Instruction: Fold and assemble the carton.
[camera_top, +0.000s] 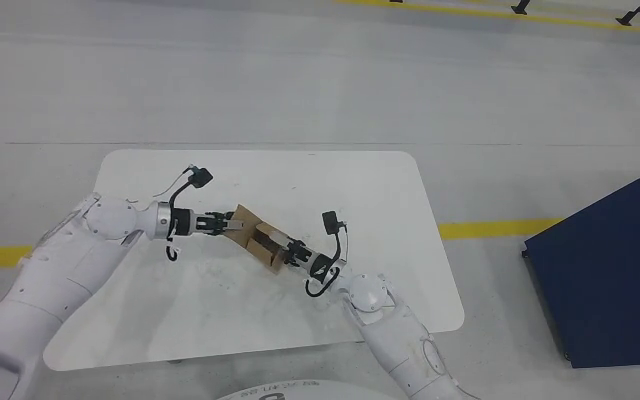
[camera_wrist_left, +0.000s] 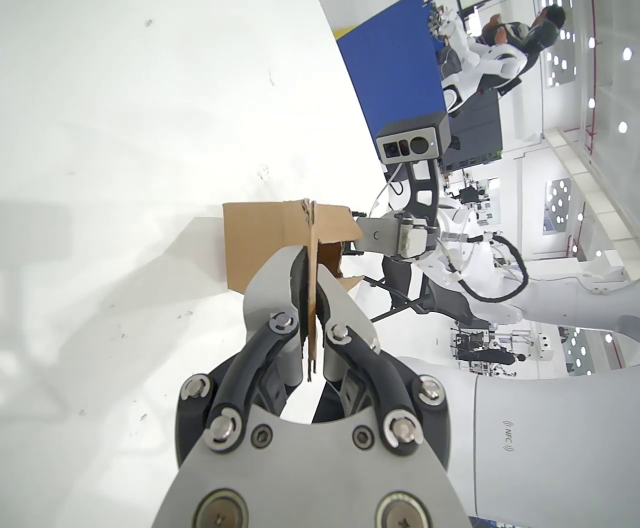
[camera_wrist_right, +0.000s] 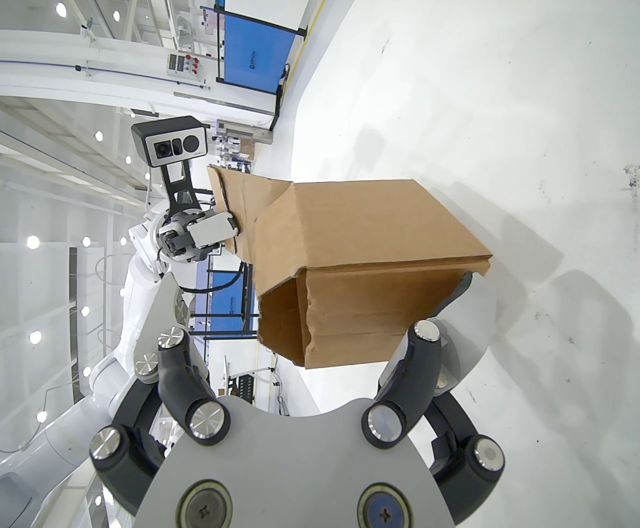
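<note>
A brown carton (camera_top: 258, 240) is held above the white table (camera_top: 380, 200), partly opened into a tube with loose flaps. My left gripper (camera_top: 222, 224) comes from the left and is shut on one end flap; the left wrist view has that flap (camera_wrist_left: 313, 295) edge-on between the pads (camera_wrist_left: 299, 280). At the opposite, open end my right gripper (camera_top: 291, 253) is wide open around a carton wall (camera_wrist_right: 360, 320). One finger (camera_wrist_right: 467, 285) lies outside the wall; the other is in plain view on the carton's other side. Across the carton (camera_wrist_right: 370, 230), the left gripper (camera_wrist_right: 232, 225) pinches the far flap.
The table's rounded front edge (camera_top: 250, 352) lies close to both arms. A dark blue panel (camera_top: 595, 270) stands on the floor to the right, past a yellow floor line (camera_top: 500, 229). Bare tabletop surrounds the carton.
</note>
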